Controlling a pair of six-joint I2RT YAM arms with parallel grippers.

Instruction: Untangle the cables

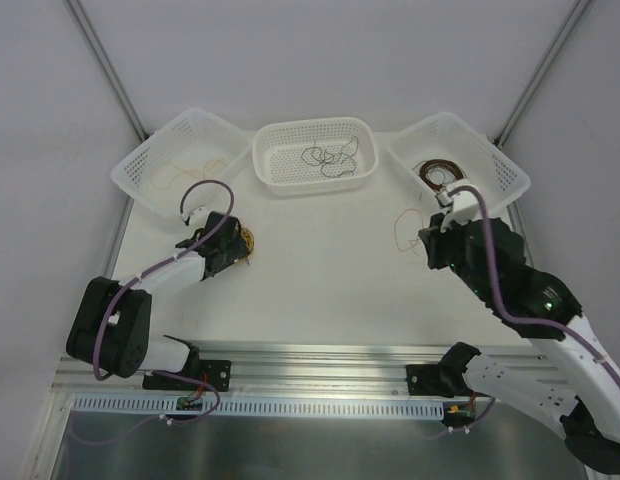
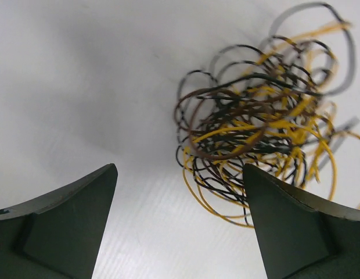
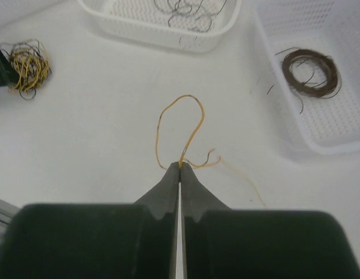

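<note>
— Where are your jaws, and what's in them?

— My left gripper [image 2: 180,171] hangs low over the white table [image 1: 320,290], jaws spread wide, nothing between them. My right gripper [image 3: 180,167] is pinched tight on a single yellow-tan wire [image 3: 186,96], right at its tips.

— And the knot?

— The round tangle of yellow, black and brown hair-thin cables [image 2: 255,128] lies on the table just ahead of my left fingers, off to the right of the gap. The finger on that side sits at its near edge. It has no real long axis, only loose loops spilling up and away. My left arm is much the nearer; the right is well apart.

— So the coming move?

— I judge the left must shift rightward to centre its gap on the clump.

— The held wire?

— Its loop runs straight out from my tips towards the middle white plastic basket [image 3: 168,36] of black wires. Farther right, another white basket [image 3: 319,142] holds a dark brown coil [image 3: 310,72].
</note>
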